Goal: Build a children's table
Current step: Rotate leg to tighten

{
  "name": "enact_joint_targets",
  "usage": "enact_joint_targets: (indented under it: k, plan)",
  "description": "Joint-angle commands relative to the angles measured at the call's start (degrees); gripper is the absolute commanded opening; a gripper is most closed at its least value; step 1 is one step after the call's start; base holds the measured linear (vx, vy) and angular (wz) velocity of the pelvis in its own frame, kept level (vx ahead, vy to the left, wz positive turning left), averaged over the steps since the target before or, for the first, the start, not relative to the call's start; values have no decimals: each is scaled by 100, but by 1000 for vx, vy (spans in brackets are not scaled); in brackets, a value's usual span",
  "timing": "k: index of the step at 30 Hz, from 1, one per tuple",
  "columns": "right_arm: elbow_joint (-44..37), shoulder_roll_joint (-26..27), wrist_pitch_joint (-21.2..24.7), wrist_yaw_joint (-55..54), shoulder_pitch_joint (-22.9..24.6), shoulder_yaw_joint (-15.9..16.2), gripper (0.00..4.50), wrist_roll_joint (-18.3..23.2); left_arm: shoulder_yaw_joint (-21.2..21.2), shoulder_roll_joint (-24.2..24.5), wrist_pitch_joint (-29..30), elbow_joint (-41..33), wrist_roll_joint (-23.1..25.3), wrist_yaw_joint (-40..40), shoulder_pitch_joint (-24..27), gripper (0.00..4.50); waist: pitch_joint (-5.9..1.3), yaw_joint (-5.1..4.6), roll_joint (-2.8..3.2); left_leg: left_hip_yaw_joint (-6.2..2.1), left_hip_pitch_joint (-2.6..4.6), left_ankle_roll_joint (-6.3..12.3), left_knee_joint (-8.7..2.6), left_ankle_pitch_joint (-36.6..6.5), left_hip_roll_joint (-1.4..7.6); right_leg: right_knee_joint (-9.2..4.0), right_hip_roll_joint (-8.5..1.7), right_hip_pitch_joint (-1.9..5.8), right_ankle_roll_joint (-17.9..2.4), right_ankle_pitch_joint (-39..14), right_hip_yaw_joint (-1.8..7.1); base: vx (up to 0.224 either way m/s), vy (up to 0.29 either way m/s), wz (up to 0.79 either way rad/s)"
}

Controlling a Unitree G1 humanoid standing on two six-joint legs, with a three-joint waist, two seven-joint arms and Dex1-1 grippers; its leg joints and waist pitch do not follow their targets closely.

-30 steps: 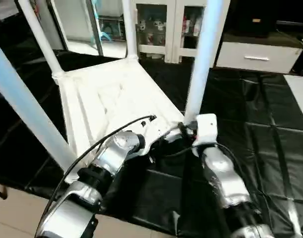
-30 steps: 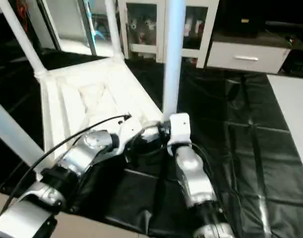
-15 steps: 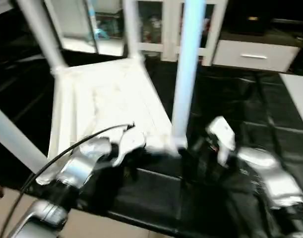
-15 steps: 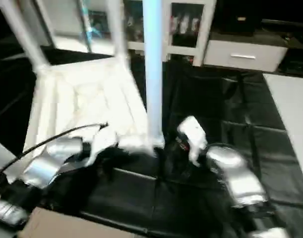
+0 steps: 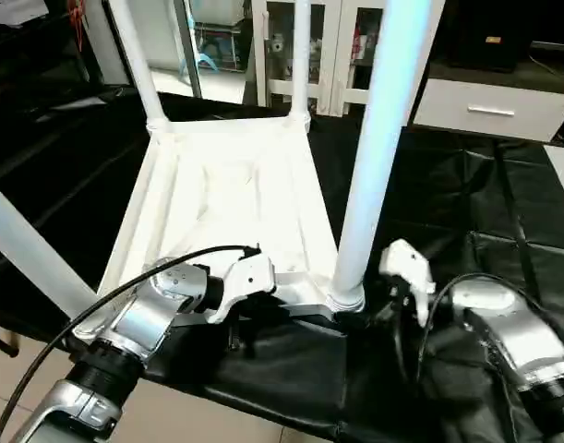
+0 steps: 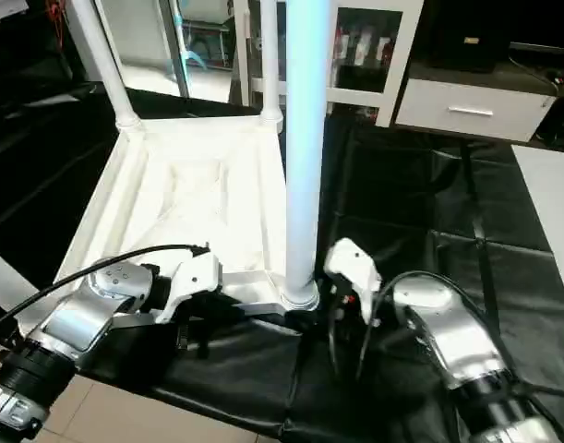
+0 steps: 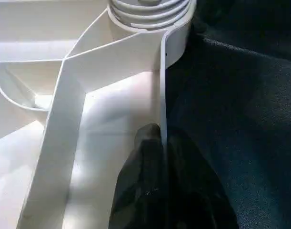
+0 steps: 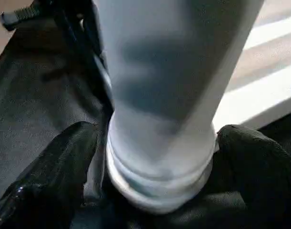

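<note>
So we've got the children's table (image 5: 231,198) flipped upside down on the black-draped work table (image 5: 466,212), legs pointing up, since that's how they plug into the sockets. Our left gripper (image 7: 157,157) is pinched onto its near rim to steady it, while our right gripper (image 8: 157,157) sits wide open around the nearest leg (image 5: 374,157), not squeezing.

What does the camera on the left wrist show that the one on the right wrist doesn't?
Left wrist alone: the left tool shut on the tabletop's thin rim, with ribs of the underside beside it. Right wrist alone: the right tool's two black fingers spread wide, one each side of the leg at its flared base. Both: the black cloth and that leg's corner socket.
</note>
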Motion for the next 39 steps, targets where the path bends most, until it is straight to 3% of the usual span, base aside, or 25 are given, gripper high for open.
enact_joint_targets:
  k: [1,3,7,9,14,15,17,19,27,34,37,39]
  plan:
    - [86,44,-25,83,-154,-38,440,32,-215,-56,-6,-93,-88,-192,18,0,-275,-17,-145,-24,-20,638,-381,-804,198,-323,-221,296,-1529,-590,179,0,0,0]
    - [142,68,-41,123,-212,-29,440,45,-209,-37,6,-98,-83,-214,16,0,-280,-3,-123,-25,-18,675,-376,-718,200,-306,-229,294,-1563,-529,176,0,0,0]
    - [267,125,-115,147,-322,-37,394,45,-208,-17,13,-88,-69,-219,15,0,-278,4,-162,-20,-23,697,-372,-724,198,-302,-232,298,-1559,-531,173,0,0,0]
    - [319,116,-139,244,-358,-24,373,46,-204,-19,13,-76,-61,-200,12,0,-270,5,-147,-22,-19,666,-377,-765,201,-311,-231,292,-1541,-635,173,0,0,0]
    - [382,43,-165,441,-373,21,349,39,-193,-9,13,-80,-62,-185,35,0,-270,7,-169,-18,-24,695,-368,-702,199,-296,-230,300,-1554,-536,176,0,0,0]
    - [398,17,-161,490,-376,30,329,34,-195,-7,17,-86,-60,-184,44,0,-269,11,-131,-23,-23,692,-367,-699,198,-293,-231,299,-1562,-527,176,0,0,0]
    - [410,-29,-144,571,-370,34,319,29,-211,1,28,-105,-57,-197,54,0,-274,7,-187,-15,-22,708,-362,-687,198,-295,-226,305,-1569,-508,175,0,0,0]
    - [426,-25,-146,609,-367,24,292,33,-216,5,30,-102,-55,-205,50,0,-273,14,-173,-16,-22,718,-359,-668,197,-292,-231,303,-1575,-524,175,0,0,0]
    - [480,48,-199,626,-346,1,272,16,-212,10,51,-123,-57,-183,87,0,-270,28,-196,-16,-30,739,-355,-621,196,-292,-232,301,-1545,-610,172,0,0,0]
    - [653,236,-305,256,-383,-130,272,-22,-147,-44,61,-51,-99,-109,88,0,-263,0,-173,-13,-31,665,-355,-717,191,-305,-226,289,-1542,-707,172,0,0,0]
    - [1052,569,-438,-804,-393,-327,270,-308,43,-334,197,144,-151,327,22,0,-229,-53,-163,-22,-43,492,-386,-992,175,-360,-224,284,-1435,-1182,171,0,0,0]
    - [1105,682,-401,-1044,-377,-405,270,-305,105,-430,217,262,-124,526,-33,0,-221,-91,-174,-33,-38,357,-398,-1174,152,-401,-217,281,-1242,-1616,168,0,0,0]
